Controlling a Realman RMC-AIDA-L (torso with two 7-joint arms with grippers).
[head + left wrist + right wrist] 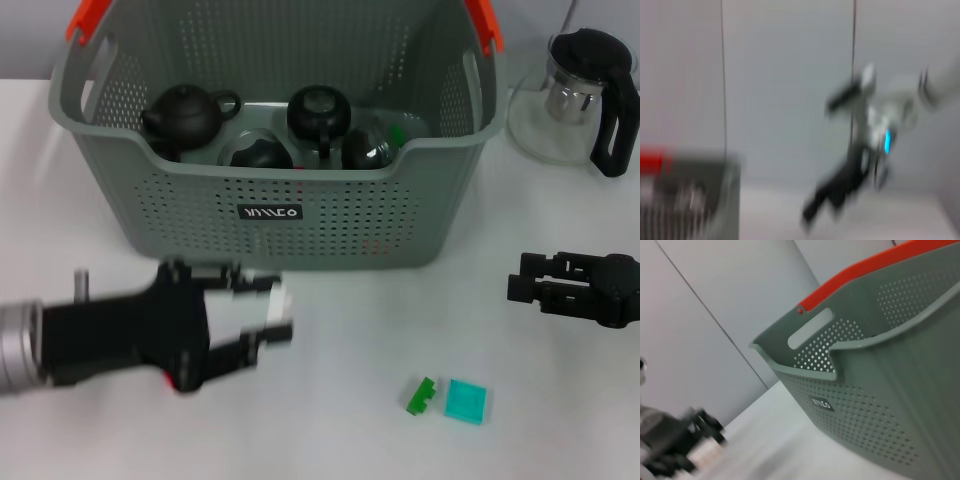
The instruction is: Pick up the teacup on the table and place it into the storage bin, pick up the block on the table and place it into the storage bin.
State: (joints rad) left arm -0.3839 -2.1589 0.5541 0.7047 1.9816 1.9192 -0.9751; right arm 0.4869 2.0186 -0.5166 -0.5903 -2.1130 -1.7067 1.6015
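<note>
The storage bin (pixel 300 215) is a grey-green perforated basket with orange handle ends, at the back middle of the table. Inside it lie a dark teapot (pixel 185 115) and dark teacups (pixel 318 112). No teacup shows on the table. A small green block (pixel 421 394) and a flat cyan block (pixel 468 401) lie on the table at the front right. My left gripper (pixel 278 318) is partly closed on a white thing, just in front of the bin's left part. My right gripper (pixel 527 279) is open and empty at the right, above the table. The bin also shows in the right wrist view (pixel 865 405).
A glass teapot (pixel 575 95) with a black lid and handle stands at the back right, beside the bin. The left wrist view is blurred and shows a corner of the bin (pixel 690 195) and the other arm (pixel 860 165) farther off.
</note>
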